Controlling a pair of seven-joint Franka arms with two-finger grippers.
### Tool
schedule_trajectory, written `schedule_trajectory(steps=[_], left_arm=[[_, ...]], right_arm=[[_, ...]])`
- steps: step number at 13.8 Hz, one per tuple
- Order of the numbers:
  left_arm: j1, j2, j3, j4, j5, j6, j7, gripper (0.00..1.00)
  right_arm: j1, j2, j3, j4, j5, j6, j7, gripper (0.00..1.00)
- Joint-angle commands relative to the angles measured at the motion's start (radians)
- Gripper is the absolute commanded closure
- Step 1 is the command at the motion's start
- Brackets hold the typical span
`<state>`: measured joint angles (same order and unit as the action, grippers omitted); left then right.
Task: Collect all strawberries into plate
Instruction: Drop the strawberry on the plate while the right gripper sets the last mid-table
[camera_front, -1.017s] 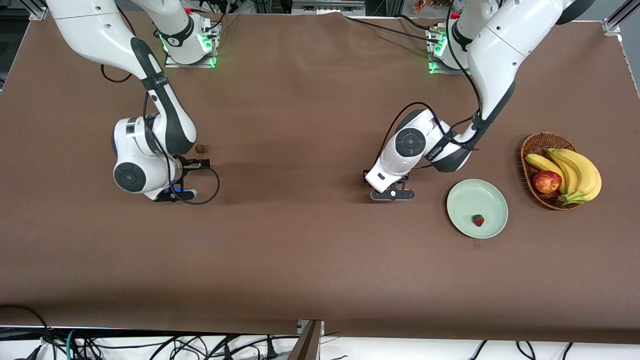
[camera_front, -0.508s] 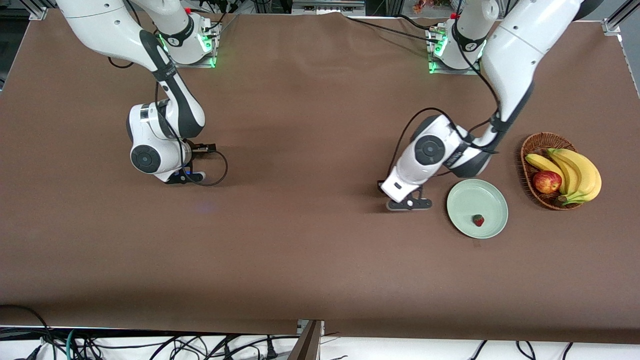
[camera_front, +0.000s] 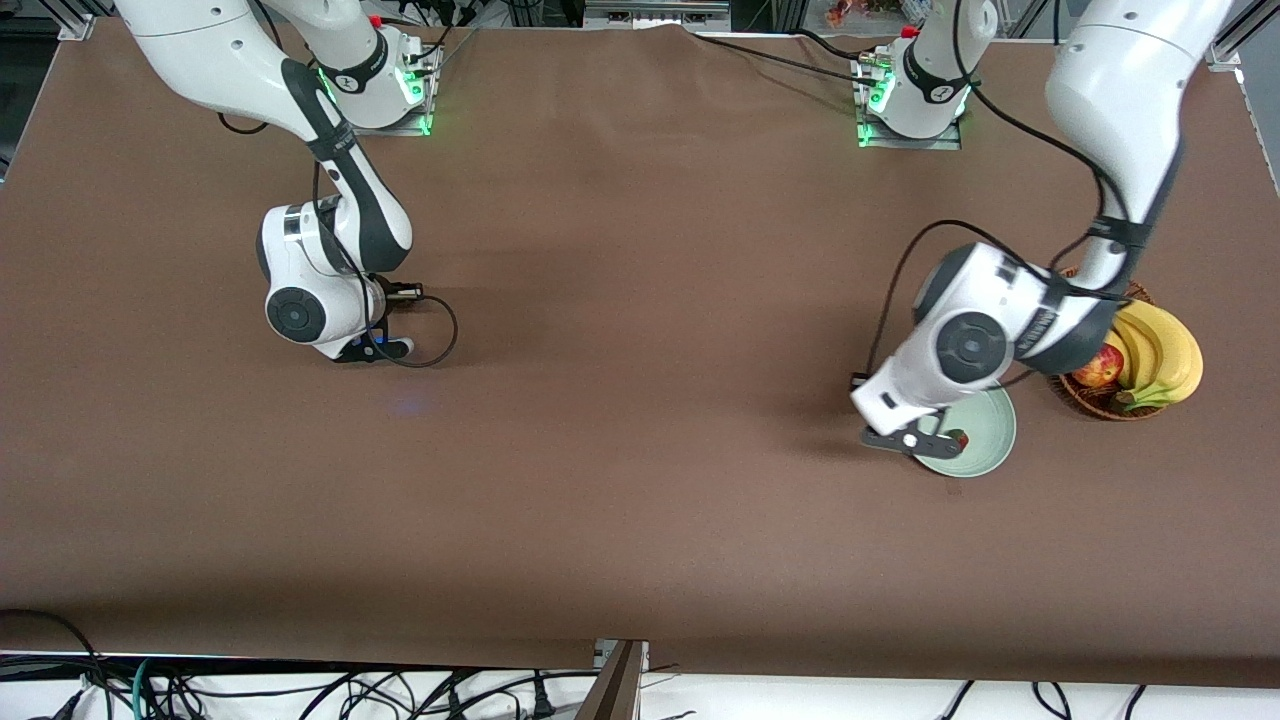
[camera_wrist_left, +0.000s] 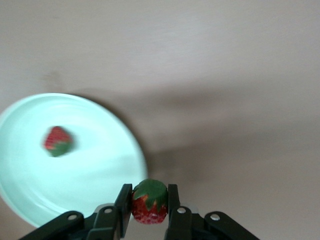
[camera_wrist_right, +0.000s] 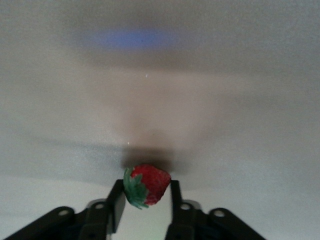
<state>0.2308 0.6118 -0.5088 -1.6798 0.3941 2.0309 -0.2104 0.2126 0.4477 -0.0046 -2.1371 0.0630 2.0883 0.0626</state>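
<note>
The pale green plate (camera_front: 985, 440) lies near the left arm's end of the table, with one strawberry (camera_front: 960, 438) on it. My left gripper (camera_front: 905, 438) hangs over the plate's rim that faces the table's middle. It is shut on a second strawberry (camera_wrist_left: 149, 202), with the plate (camera_wrist_left: 75, 190) and its berry (camera_wrist_left: 57, 141) below. My right gripper (camera_front: 375, 350) is low over the table near the right arm's end. It is shut on a third strawberry (camera_wrist_right: 147, 185), which the arm hides in the front view.
A brown wicker basket (camera_front: 1125, 408) with bananas (camera_front: 1165, 350) and a red apple (camera_front: 1100, 368) stands beside the plate, toward the left arm's end. The left arm's wrist covers part of the basket and plate. A cable loops beside the right gripper.
My left gripper has carried its strawberry from the bare table to over the plate's rim. My right gripper moved to where a strawberry lay, and has hardly moved in the last half second.
</note>
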Motion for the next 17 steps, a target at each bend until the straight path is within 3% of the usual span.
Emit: schedule_trajectory(steps=[1, 3, 6, 8, 9, 10, 14, 17], left_arm=[[0.068, 0.006, -0.013, -0.017, 0.022, -0.014, 0.118, 0.73], [0.096, 0.017, -0.011, -0.046, 0.025, -0.006, 0.118, 0.72], [0.157, 0.031, -0.007, -0.121, 0.029, 0.052, 0.120, 0.72], [0.166, 0.037, -0.007, -0.135, 0.031, 0.084, 0.120, 0.61], [0.166, 0.037, -0.007, -0.129, 0.031, 0.085, 0.120, 0.43], [0.165, 0.037, -0.007, -0.123, 0.031, 0.083, 0.120, 0.00], [0.162, 0.013, -0.019, -0.061, 0.026, 0.037, 0.115, 0.00], [0.156, 0.011, -0.069, 0.027, 0.009, -0.075, 0.114, 0.00]], right_arm=[[0.001, -0.029, 0.002, -0.024, 0.008, 0.015, -0.014, 1.00], [0.013, -0.024, 0.003, 0.040, 0.011, 0.013, 0.003, 1.00], [0.086, 0.044, 0.037, 0.236, 0.024, 0.006, 0.145, 1.00], [0.128, 0.136, 0.093, 0.406, 0.090, 0.006, 0.338, 1.00], [0.154, 0.179, 0.118, 0.490, 0.121, 0.007, 0.433, 1.00], [0.190, 0.219, 0.133, 0.569, 0.145, 0.013, 0.535, 1.00], [0.379, 0.373, 0.137, 0.846, 0.162, 0.080, 0.811, 1.00], [0.487, 0.431, 0.137, 0.878, 0.162, 0.293, 0.907, 1.00]])
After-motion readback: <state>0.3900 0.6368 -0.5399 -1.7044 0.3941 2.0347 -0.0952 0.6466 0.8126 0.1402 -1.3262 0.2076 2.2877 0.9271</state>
